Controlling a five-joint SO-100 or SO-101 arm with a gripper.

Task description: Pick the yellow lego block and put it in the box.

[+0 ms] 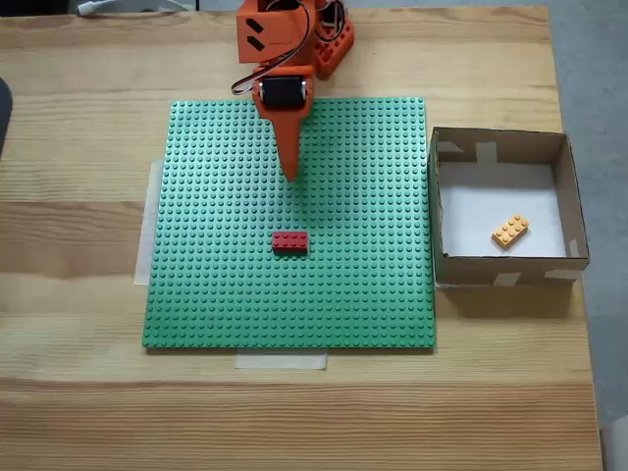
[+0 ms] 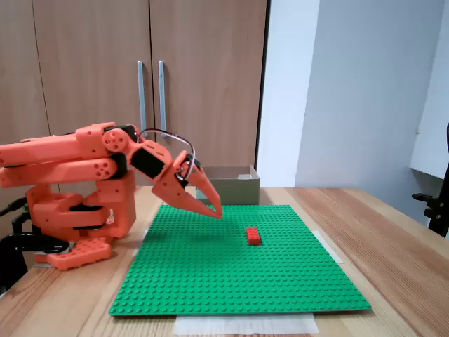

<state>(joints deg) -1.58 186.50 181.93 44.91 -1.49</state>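
Hovering closed and empty, the hand tilts down over the green baseplate, arm folded back

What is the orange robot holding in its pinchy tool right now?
Nothing. The tool is shut and empty above the green baseplate. The yellow lego block already lies in the box.

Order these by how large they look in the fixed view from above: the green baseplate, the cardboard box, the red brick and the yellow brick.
1. The green baseplate, by far the largest.
2. The box.
3. The red brick and the yellow lego block, lying inside the box: they look about alike, so I do not rank them.
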